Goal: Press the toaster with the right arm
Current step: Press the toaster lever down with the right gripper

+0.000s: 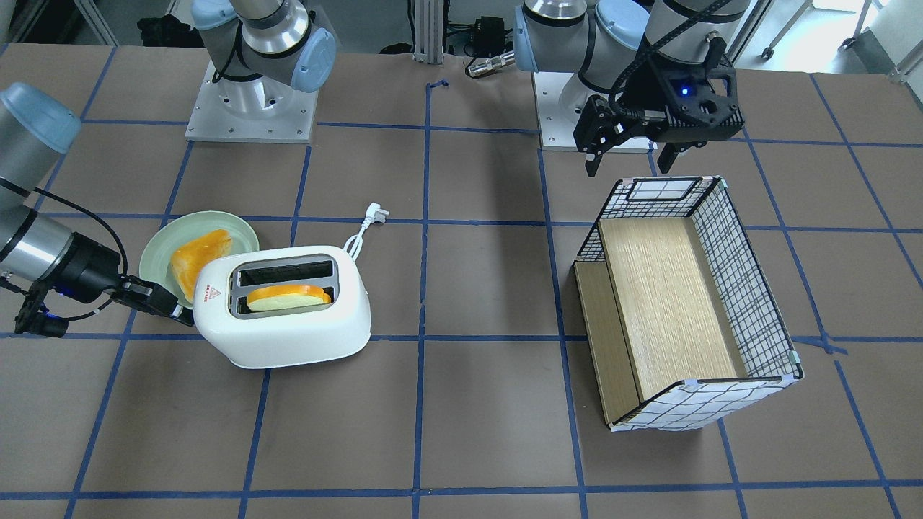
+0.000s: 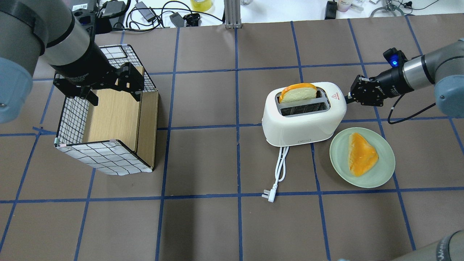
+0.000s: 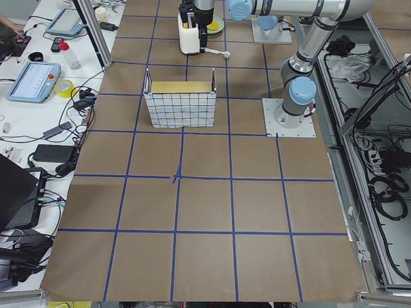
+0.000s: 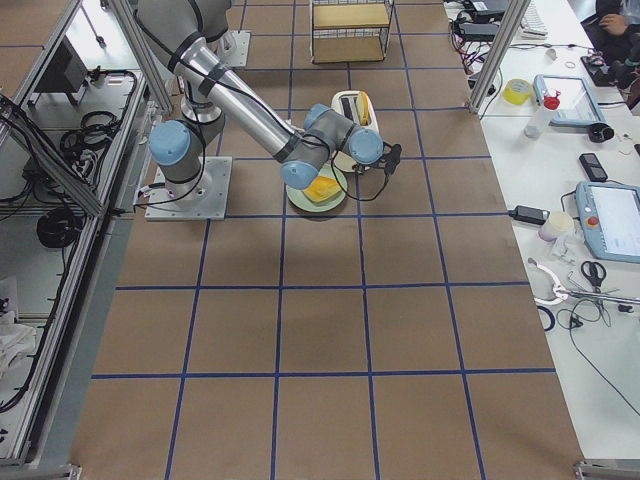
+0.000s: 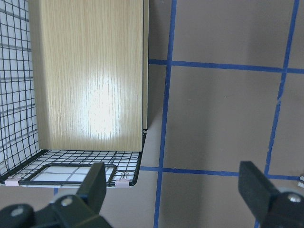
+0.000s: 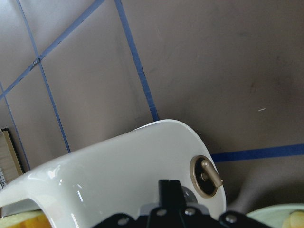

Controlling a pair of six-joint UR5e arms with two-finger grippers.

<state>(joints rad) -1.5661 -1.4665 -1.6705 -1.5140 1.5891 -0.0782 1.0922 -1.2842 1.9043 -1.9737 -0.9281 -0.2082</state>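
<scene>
Since the bread [image 2: 298,92] stands high in the toaster [image 2: 304,119] — beside the plate [image 2: 386,170] — we judge the press not yet done; our right gripper [image 2: 349,96], fingers pinched narrow, sits at its knob end.

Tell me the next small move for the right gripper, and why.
Probably ease straight down a little. The right gripper, shut, sits at the end of the toaster beside the knob, and the bread slice stands high out of its slot, so it looks not yet pressed.
</scene>
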